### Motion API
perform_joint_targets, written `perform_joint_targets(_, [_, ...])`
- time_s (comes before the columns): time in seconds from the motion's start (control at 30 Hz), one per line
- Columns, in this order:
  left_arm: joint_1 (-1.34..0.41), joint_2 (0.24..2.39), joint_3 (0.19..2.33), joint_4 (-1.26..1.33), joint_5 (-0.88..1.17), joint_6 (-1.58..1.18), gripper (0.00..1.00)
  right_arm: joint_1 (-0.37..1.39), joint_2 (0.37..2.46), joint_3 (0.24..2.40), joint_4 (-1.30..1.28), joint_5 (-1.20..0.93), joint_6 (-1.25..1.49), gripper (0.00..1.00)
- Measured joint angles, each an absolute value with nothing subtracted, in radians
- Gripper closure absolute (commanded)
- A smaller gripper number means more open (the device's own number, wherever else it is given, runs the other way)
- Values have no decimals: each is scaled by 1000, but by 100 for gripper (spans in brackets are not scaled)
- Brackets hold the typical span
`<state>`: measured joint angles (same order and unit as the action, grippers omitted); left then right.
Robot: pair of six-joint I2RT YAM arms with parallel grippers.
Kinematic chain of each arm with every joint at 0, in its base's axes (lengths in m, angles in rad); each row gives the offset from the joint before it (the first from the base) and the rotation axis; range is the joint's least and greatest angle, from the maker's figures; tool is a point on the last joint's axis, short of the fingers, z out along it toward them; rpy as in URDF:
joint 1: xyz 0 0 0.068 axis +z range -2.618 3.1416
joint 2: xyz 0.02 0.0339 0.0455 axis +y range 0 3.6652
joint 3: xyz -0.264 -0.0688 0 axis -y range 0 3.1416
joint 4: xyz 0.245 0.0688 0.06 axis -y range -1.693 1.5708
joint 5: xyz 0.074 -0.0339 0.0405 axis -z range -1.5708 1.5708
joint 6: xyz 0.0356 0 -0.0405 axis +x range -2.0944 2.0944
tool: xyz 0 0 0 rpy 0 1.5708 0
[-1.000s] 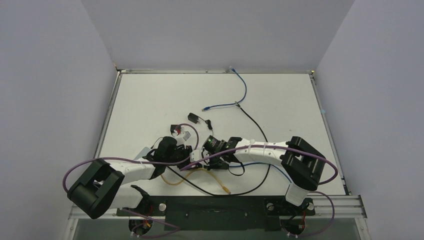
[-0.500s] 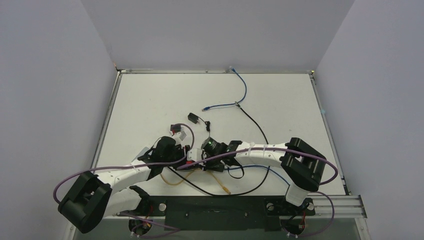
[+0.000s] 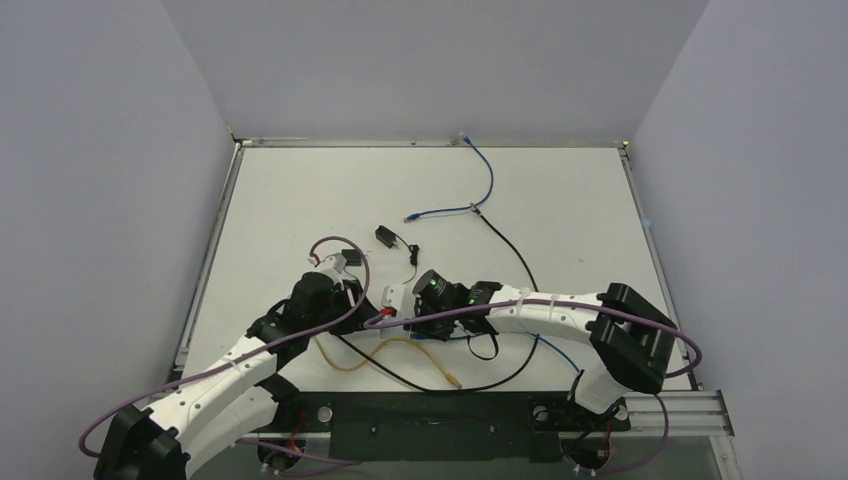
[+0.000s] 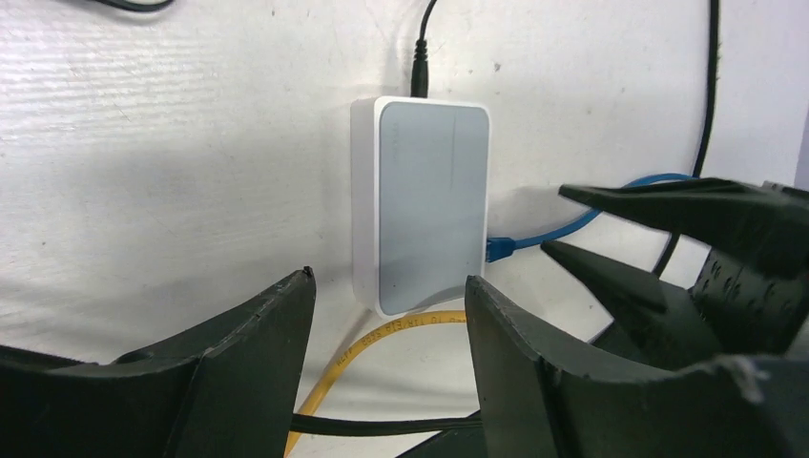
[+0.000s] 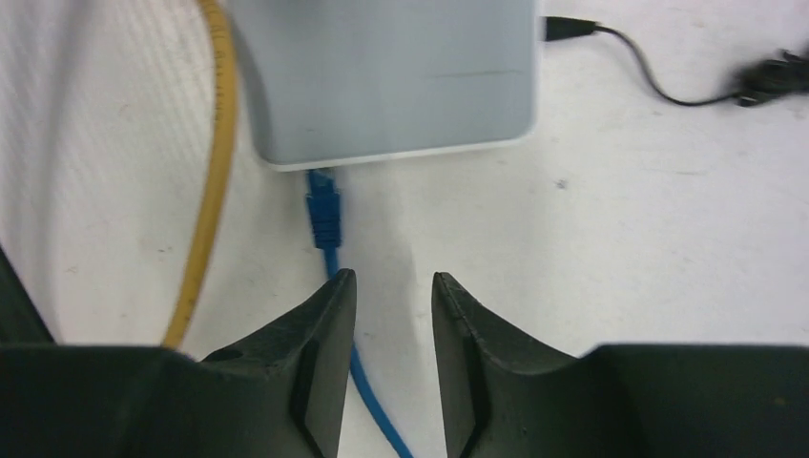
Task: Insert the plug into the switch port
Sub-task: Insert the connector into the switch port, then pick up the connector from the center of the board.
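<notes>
Loosened since a second ago, the right pincer (image 5: 393, 279) hangs released, nothing held. Straight ahead the blue plug (image 5: 322, 205) sits in the switch port (image 5: 320, 171), its long axis pointing back between the jaws. The left pincer (image 4: 388, 281), likewise released, faces the white switch (image 4: 420, 205) end-on across the worktop (image 4: 143, 143).
</notes>
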<state>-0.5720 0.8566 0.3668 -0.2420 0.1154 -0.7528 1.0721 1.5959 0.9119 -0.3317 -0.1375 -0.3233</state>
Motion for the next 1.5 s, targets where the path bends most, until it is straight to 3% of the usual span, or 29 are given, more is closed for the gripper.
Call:
perform_joint_targets(0.37, [-567, 663, 427, -343, 86, -751, 37, 910, 1377, 913, -342, 90, -249, 51])
perform_joint_targets(0.43, [-567, 651, 438, -351, 83, -750, 37, 892, 1357, 927, -338, 129, -229, 37])
perform_joint_targets(0.57, [-566, 643, 446, -364, 81, -746, 37, 862, 1352, 969, -302, 198, -182, 19])
perform_joint_targets(0.63, [-566, 642, 446, -372, 81, -745, 37, 844, 1352, 988, -272, 238, -158, 16])
perform_joint_targets(0.83, [-566, 632, 446, -385, 81, -734, 37, 763, 1355, 1018, -171, 284, -130, 15])
perform_joint_targets(1.03, [-562, 625, 446, -385, 81, -722, 37, 691, 1481, 1137, -172, 208, -201, 22])
perform_joint_targets(1.23, [-561, 624, 446, -385, 88, -721, 38, 666, 1634, 1213, -214, 139, -363, 29])
perform_joint_targets(1.5, [-554, 625, 446, -378, 110, -720, 38, 648, 1784, 1304, -306, 90, -655, 31])
